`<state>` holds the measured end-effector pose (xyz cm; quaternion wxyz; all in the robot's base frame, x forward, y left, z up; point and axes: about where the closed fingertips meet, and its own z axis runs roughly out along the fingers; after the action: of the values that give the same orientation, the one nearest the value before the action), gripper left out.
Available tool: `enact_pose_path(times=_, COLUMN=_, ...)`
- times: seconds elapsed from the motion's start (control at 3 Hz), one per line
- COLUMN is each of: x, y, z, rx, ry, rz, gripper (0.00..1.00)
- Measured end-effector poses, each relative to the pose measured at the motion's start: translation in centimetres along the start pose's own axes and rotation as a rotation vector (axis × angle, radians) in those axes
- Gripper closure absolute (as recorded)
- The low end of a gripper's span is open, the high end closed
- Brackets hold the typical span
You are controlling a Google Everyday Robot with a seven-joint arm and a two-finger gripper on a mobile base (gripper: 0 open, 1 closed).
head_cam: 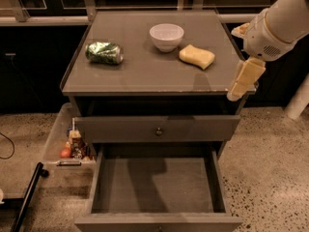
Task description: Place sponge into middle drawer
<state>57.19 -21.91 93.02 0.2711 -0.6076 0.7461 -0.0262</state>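
The pale-yellow sponge (197,56) lies on the cabinet top, just right of the white bowl (166,36). The middle drawer (154,183) is pulled open at the bottom of the view, with nothing in it. My gripper (243,81) hangs from the white arm at the right edge of the cabinet top. It points down and left, to the right of the sponge and a little nearer the front, apart from it. It holds nothing that I can see.
A shiny green can (104,52) lies on its side at the left of the top. A closed drawer front with a brass knob (158,131) sits above the open drawer. A clear bin (67,146) with small items stands on the floor at the left.
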Motion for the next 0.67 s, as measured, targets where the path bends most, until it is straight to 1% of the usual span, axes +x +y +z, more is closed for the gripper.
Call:
enact_pose_path(times=0.33, x=0.0, y=-2.3, z=2.2, rx=0.033, ry=-0.112, rz=0.052, gripper=0.00)
enact_pose_path(times=0.67, x=0.6, y=-4.6, z=4.9, rx=-0.001, ry=-0.296, rz=0.115, gripper=0.00)
